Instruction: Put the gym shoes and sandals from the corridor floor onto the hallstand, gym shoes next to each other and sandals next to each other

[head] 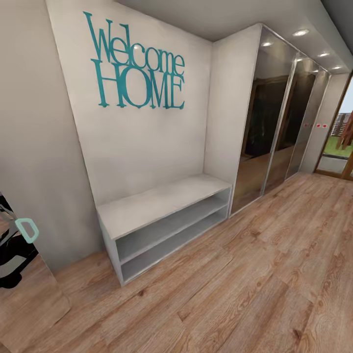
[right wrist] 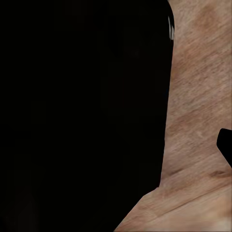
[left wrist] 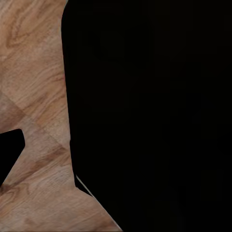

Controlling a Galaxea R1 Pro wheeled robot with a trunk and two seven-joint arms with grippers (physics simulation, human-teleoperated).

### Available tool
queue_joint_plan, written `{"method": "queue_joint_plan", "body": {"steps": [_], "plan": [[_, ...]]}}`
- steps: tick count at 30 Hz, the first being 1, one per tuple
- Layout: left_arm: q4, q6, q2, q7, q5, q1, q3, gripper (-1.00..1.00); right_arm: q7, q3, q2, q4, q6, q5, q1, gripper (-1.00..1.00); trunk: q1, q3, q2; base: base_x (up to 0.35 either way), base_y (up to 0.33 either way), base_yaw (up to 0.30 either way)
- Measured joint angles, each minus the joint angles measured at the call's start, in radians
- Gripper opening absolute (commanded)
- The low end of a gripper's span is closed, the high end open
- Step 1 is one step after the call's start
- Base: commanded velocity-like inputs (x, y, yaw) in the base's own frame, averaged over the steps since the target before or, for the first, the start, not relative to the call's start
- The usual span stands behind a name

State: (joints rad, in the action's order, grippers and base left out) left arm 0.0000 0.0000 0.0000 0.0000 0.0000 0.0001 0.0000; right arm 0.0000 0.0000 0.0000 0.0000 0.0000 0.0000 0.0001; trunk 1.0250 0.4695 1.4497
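Note:
The corridor floor (head: 255, 284) of light brown wood-grain planks spreads across the head view and also lies under both wrist cameras (left wrist: 34, 96) (right wrist: 198, 106). The gym shoes and the sandals are out of view; the hallstand is in view. A large black part of the robot (left wrist: 154, 111) blocks most of the left wrist view, and a similar black mass (right wrist: 82, 111) blocks the right wrist view. A small dark tip (left wrist: 8, 154) pokes in at the edge of the left wrist view and another (right wrist: 226, 147) in the right wrist view. Whether the grippers are open or shut cannot be told.
A plain low grey two-shelf hallstand (head: 162, 203) stands against the wall under a teal "Welcome HOME" sign (head: 137, 66). Mirrored wardrobe doors (head: 274, 117) run along the right. A glazed door (head: 340, 142) lies far right. A mirror panel (head: 19, 274) at the left edge reflects a black and teal shape.

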Motion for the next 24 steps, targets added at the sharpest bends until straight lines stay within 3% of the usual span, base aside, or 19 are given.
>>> {"method": "queue_joint_plan", "body": {"steps": [24], "plan": [[-0.096, -0.008, 0.006, 0.000, -0.001, -0.002, 0.002, 1.00, -0.014, -0.003, 0.003, -0.031, 0.000, -0.004, -0.002, 1.00, 0.000, 0.000, 0.000, 0.000, 0.000, 0.000]]}}
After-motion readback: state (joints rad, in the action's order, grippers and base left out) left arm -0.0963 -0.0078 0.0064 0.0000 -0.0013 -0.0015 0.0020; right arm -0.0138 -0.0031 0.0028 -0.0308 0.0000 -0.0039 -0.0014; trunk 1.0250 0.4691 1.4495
